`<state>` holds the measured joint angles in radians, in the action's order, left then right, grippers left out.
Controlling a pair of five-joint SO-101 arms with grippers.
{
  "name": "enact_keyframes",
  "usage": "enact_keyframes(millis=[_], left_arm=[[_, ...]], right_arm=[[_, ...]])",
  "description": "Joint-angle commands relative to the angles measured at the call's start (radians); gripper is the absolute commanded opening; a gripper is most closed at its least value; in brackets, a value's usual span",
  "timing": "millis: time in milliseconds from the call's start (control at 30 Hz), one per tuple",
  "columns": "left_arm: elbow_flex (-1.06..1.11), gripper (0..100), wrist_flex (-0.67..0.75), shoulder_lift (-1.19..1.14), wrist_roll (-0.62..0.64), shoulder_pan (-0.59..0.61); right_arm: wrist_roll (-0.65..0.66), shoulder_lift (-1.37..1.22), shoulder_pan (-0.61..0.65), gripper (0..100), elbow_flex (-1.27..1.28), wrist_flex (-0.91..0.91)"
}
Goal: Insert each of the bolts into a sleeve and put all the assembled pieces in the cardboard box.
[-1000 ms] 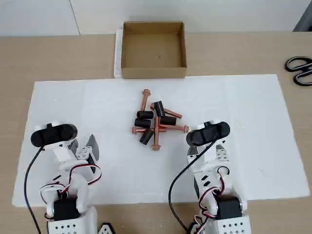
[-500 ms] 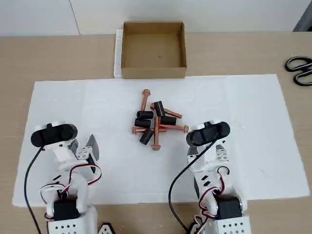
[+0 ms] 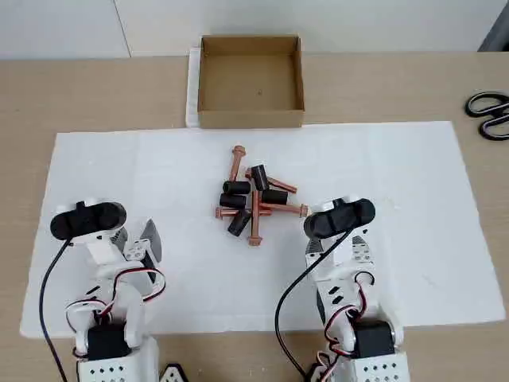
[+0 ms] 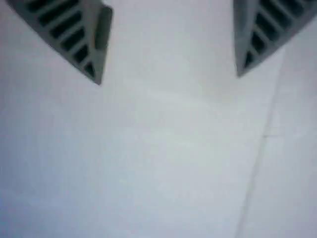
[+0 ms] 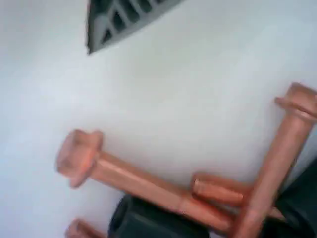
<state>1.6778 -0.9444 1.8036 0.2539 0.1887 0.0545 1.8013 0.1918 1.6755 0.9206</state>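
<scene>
Copper-coloured bolts (image 3: 235, 165) with flanged hex heads lie crossed in a loose pile with short, matte black cylindrical sleeves (image 3: 236, 188) at the middle of a white paper sheet (image 3: 398, 199). None is assembled. The square, open-topped cardboard box (image 3: 250, 118) stands beyond the pile on the wood-grain worktop (image 3: 95, 87). Left end effector (image 4: 168, 77): ribbed grey fingers spread apart over bare sheet. Right end effector (image 3: 314, 245): beside the pile, state cannot be determined.

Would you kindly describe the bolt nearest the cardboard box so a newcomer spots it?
On the white sheet before the cardboard box lies a pile of copper bolts and black sleeves. This bolt alone juts toward the box, head first.
</scene>
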Motion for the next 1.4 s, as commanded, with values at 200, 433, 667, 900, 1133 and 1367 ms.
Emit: enact_keyframes(millis=[200,433,667,900,1133,1367], left_arm=[[-0.002,17,0.041,0.009,-0.005,-0.060],[0.004,17,0.080,0.009,-0.005,-0.098],[0.002,17,0.058,0.008,-0.008,-0.124],[-0.053,17,0.002,0.005,-0.006,-0.068],[-0.107,17,-0.041,0.003,-0.008,-0.054],[-0.252,17,-0.137,0.002,-0.064,-0.052]], right_arm=[[0.003,0.012,0.004,18.8,0.008,-0.005],[0.003,0.012,0.007,18.8,0.008,-0.042],[0.034,0.010,-0.033,18.8,0.006,-0.125],[0.183,0.002,-0.120,18.8,-0.107,-0.125],[0.189,-0.001,-0.199,18.8,-0.293,-0.116],[0.224,-0.147,-0.229,18.8,-0.416,-0.114]])
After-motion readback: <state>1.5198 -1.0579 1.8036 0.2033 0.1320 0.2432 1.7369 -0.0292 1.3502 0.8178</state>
